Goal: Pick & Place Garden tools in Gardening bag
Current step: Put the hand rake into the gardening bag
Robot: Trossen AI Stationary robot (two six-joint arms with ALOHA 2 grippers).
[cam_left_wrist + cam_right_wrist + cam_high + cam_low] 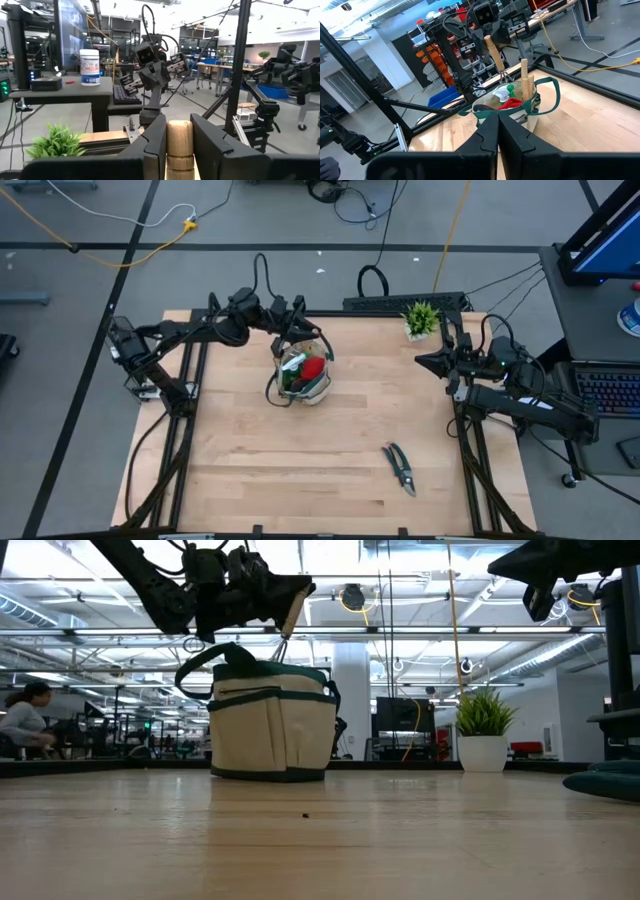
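Note:
The beige gardening bag (305, 377) with dark green trim stands upright on the table's far middle; it also shows in the low view (272, 730). Inside it are a red glove (510, 104), a green spray bottle (509, 91) and a wooden-handled tool (524, 77). My left gripper (179, 145) is above the bag's mouth, shut on another wooden-handled tool (492, 50). The dark-handled pruning shears (400, 468) lie flat on the table's near right. My right gripper (498, 127) is shut and empty at the table's right side (420, 361). My left gripper pinches the tool's wooden handle (179, 131) between its two fingers, near the handle's free upper end. The fingers come roughly level from the table's left and lie across the handle. The tool hangs tilted below them, its metal shaft (283, 645) reaching down to the bag's mouth.
A small spiky green potted plant (421, 318) stands at the table's far right, near my right arm. Bare wood lies between the bag and the shears. Dark frame rails run along the table's left and right edges. A person sits far off in the room (25, 715).

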